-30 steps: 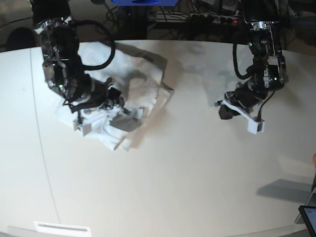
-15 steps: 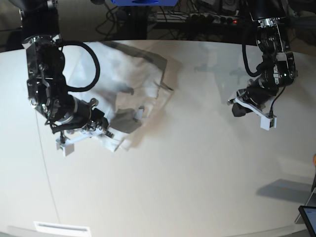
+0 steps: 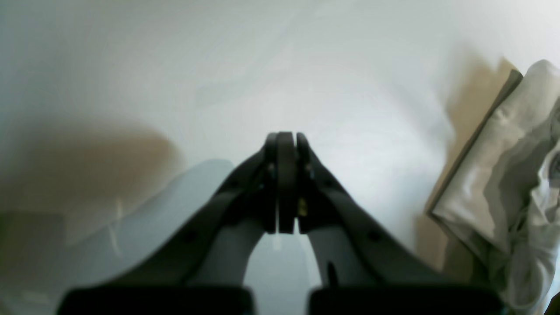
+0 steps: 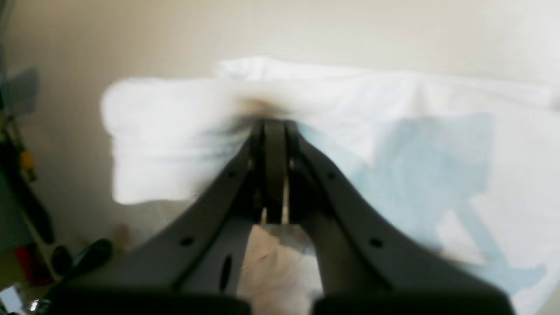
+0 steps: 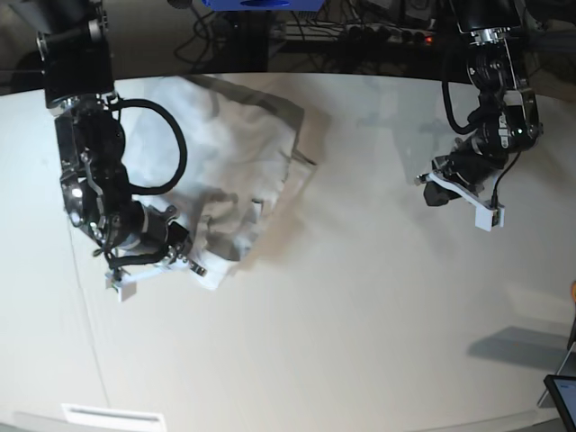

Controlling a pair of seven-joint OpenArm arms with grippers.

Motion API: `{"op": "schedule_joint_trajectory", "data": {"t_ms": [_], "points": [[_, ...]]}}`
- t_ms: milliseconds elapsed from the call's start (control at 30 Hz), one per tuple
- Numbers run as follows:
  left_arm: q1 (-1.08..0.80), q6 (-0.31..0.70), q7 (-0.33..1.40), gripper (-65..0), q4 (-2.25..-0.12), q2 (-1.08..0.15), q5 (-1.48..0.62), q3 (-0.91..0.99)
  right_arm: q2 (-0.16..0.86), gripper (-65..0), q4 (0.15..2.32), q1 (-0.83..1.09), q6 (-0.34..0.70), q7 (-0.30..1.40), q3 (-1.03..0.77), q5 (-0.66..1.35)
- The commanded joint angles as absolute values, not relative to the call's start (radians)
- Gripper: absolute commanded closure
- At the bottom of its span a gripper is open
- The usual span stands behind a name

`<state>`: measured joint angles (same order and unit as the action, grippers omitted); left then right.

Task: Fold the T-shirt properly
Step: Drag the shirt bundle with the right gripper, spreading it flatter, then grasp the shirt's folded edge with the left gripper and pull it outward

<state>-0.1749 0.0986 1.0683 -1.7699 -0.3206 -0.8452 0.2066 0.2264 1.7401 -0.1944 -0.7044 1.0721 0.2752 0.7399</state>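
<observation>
Crumpled white T-shirt on the pale bench, toward ten o'clock in the base view, well apart from the arm at three o'clock. Spread loosely with wrinkles, one edge folded back near the middle, lower corner bunched at about eight o'clock beside the right arm's wrist.

Right pincer fully closed, jaws pressed flat together with no gap. Tips in front of a bright fold of the T-shirt in the right wrist view; blurred, so impossible to tell whether any cloth is pinched between the jaws. In the base view, right pincer raised above the bench at the T-shirt's lower left edge.

Left pincer also fully closed, jaws meeting along their whole length, nothing between them. Only bare bench under the tips in the left wrist view; T-shirt heaped at three o'clock of that view, apart from the pincer. In the base view, left pincer raised above the bench at about two o'clock, with its shadow on the surface, clear of the cloth.

Dark cables and equipment beyond the bench's far edge at twelve o'clock.
</observation>
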Motion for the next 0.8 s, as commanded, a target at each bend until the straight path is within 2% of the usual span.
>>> {"op": "schedule_joint_trajectory", "data": {"t_ms": [0, 400, 567, 667, 767], "points": [[-0.168, 0.102, 1.052, 0.0, -1.785, -0.334, -0.858, 0.213, 0.226, -0.3, 1.753, -0.225, -0.698, 1.052, 0.285, 0.750], [-0.163, 0.102, 1.050, 0.0, -1.779, -0.335, -0.857, 0.213, 0.188, -0.3, 1.627, -0.252, -0.698, 0.980, 0.334, 0.748], [-0.160, 0.102, 1.050, 0.0, -1.781, -0.335, -0.857, 0.213, 0.191, -0.3, 1.587, -0.280, -0.698, 0.934, 0.441, 0.748], [-0.168, 0.102, 1.050, 0.0, -1.796, -0.335, -0.857, 0.205, 0.200, -0.1, 1.644, -0.286, -0.698, 0.937, 0.458, 0.746], [-0.197, 0.104, 1.049, 0.0, -1.854, -0.332, -0.857, 0.200, 0.251, -0.1, 1.768, -0.282, -0.698, 0.938, 0.458, 0.746]]}}
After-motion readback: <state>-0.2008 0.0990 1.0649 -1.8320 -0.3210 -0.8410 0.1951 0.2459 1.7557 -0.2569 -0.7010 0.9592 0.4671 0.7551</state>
